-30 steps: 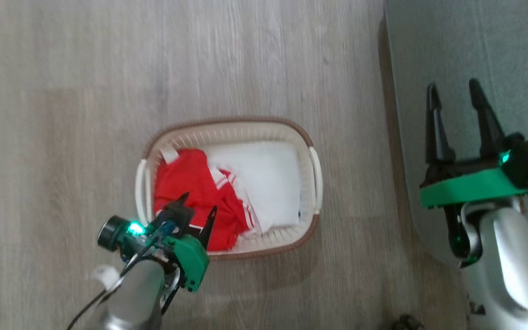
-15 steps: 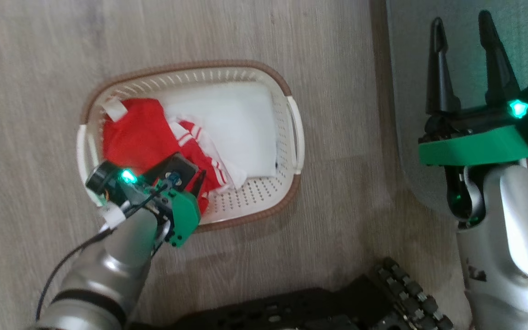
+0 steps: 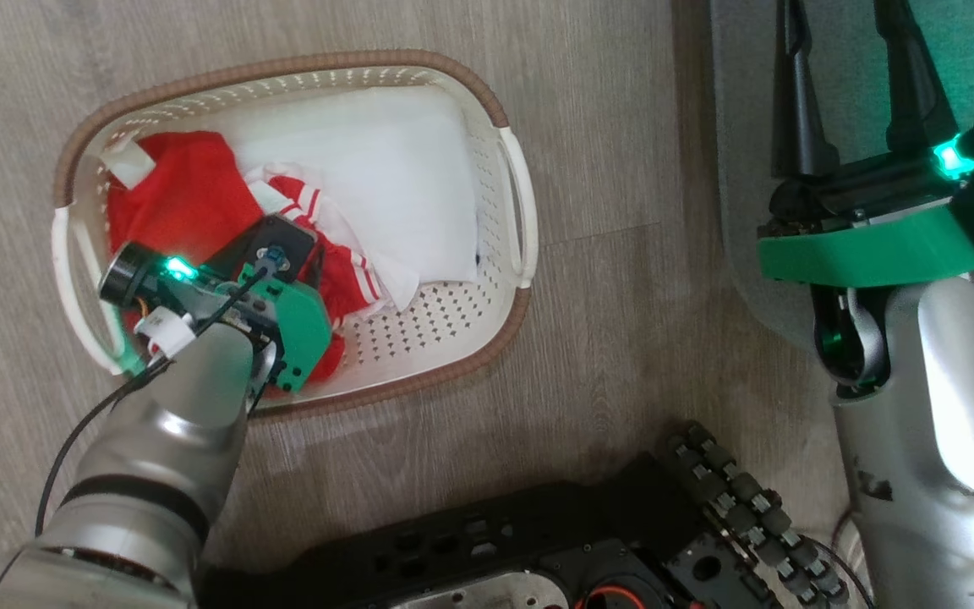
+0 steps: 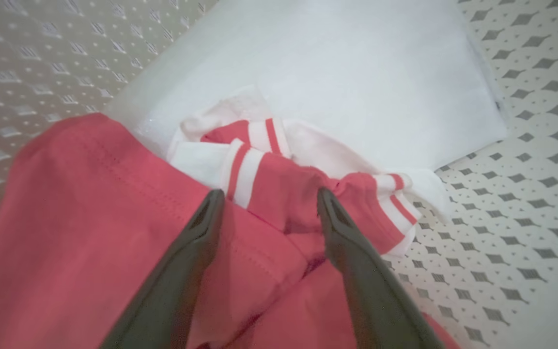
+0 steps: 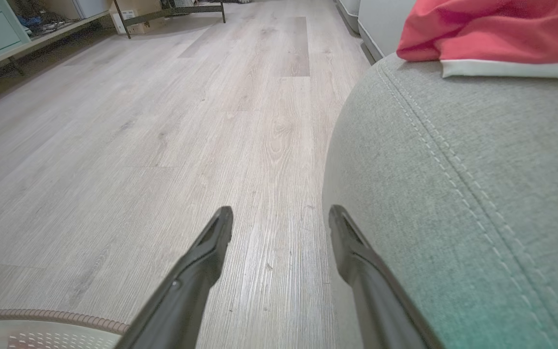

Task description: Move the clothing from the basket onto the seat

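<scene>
Clothing point(image 4: 90, 218): bright red, white-striped jersey fabric; I count one heap in the oval white perforated plastic basket point(image 3: 419, 326), one piece point(image 5: 492, 34) on the grey-green fabric seat point(image 5: 453, 194).
White pad point(image 3: 385, 169): one, flat, in basket.
Left gripper point(image 4: 269, 194): spread, astride a red fold.
Right gripper point(image 5: 281, 211): spread, empty.

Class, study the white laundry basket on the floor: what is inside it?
Inside the basket lie a crumpled red jersey and a flat white pad, with the open left gripper among the red folds. Whatever lies beneath jersey and pad is covered.
</scene>
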{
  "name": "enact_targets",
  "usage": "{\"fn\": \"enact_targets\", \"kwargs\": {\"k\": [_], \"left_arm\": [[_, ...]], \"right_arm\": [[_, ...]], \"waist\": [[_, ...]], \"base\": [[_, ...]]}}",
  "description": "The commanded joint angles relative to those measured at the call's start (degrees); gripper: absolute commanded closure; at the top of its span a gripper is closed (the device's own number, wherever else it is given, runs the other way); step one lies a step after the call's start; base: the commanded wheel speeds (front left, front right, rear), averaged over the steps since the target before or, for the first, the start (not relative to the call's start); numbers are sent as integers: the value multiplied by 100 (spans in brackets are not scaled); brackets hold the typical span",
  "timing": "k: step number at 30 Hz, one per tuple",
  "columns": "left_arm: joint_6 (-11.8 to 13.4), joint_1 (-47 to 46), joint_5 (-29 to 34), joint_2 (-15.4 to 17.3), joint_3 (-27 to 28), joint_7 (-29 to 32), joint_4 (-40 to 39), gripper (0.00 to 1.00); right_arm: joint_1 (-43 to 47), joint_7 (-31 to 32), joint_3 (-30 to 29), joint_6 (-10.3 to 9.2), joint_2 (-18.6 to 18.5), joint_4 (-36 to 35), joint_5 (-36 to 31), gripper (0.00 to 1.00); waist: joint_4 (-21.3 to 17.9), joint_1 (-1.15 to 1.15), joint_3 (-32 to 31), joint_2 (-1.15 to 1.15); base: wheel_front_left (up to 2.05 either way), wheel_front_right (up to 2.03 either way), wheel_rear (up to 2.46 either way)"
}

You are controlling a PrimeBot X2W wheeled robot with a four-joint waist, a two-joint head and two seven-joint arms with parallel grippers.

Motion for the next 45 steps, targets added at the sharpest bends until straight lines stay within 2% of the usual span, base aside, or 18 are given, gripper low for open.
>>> {"fn": "enact_targets", "kwargs": {"k": [1, 11, 12, 13, 15, 16, 24, 31, 45], "left_arm": [[45, 118, -79, 110, 124, 9, -7, 0], [39, -53, -155, 62, 25, 56, 106, 0], [39, -65, -162, 64, 15, 62, 114, 21], [39, -78, -169, 68, 7, 67, 120, 47], [39, -98, -185, 78, -8, 64, 131, 78], [34, -106, -193, 85, -16, 62, 136, 100], [-9, -86, -289, 53, -79, -95, 151, 100], [-186, 120, -461, -60, -135, -303, -154, 100], [-379, 1136, -1096, -160, -289, -331, -2259, 100]], "right_arm": [[94, -35, 112, 41, 6, -205, 74, 0], [18, -35, 201, 41, 6, -322, 173, 0], [10, -35, 206, 41, 6, -329, 184, 0], [5, -35, 210, 41, 6, -338, 194, 0], [0, -35, 213, 41, 6, -352, 206, 0], [-1, -35, 213, 41, 6, -356, 208, 0], [31, -35, 127, 41, 6, -299, 186, 0], [81, -35, 75, 41, 6, -155, 166, 0], [592, -35, -59, 41, 6, 587, -59, 0]], "waist": [[-27, -1, 26, 0], [-151, -1, 141, 0], [-166, -1, 152, 0], [-181, -1, 162, 0], [-211, -1, 179, 0], [-222, -1, 187, 0], [-169, -1, 50, 0], [-16, -1, -415, 0], [452, -1, -2184, 0]], "base": [[0, 0, 0], [0, 0, 0], [0, 0, 0], [0, 0, 0], [0, 0, 0], [0, 0, 0], [0, 0, 0], [0, 0, 0], [0, 0, 0]]}}
